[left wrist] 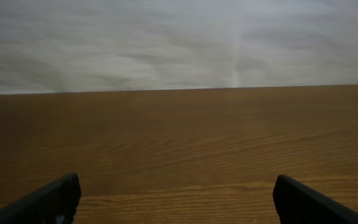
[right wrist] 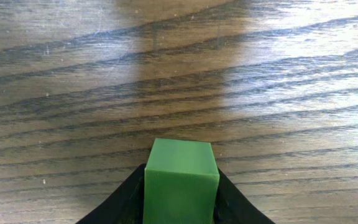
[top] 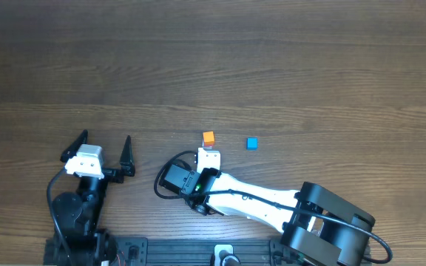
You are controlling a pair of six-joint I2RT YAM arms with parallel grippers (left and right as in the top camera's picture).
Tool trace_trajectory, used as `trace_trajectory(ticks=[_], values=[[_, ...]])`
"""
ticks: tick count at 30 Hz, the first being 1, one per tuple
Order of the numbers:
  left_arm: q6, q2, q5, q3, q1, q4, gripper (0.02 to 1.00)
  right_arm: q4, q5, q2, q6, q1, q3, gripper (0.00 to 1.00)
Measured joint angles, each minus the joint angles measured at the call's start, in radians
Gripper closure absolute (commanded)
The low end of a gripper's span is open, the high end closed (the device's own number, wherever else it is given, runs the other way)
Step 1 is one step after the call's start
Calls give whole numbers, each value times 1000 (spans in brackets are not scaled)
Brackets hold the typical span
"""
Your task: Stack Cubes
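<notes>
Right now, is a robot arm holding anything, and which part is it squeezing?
The right tool holds the green cube, pinched by its two opposite side faces. The left tool is open and holds nothing.

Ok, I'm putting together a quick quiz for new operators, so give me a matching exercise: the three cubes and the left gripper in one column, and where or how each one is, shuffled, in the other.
Things:
1. green cube
2. orange cube
3. blue cube
4. left gripper

Places or states:
A. jaws open, nothing between them
B. rightmost cube in the top view, alone on the table
C. held between the jaws of the right gripper
D. left of the blue cube in the top view

Pairs: 1-C, 2-D, 3-B, 4-A
</notes>
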Motion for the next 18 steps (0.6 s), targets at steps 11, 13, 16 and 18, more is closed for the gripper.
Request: trace_trajectory(ticks=[11,13,16,18], values=[[0,0,0,0,0,0,18,0,4,0,0,0,0,805],[0,0,0,0,0,0,18,0,4,0,0,0,1,812],[0,0,0,0,0,0,18,0,4,0,0,0,2,814],[0,0,0,0,0,0,20,-1,6,-2,0,0,2,814]])
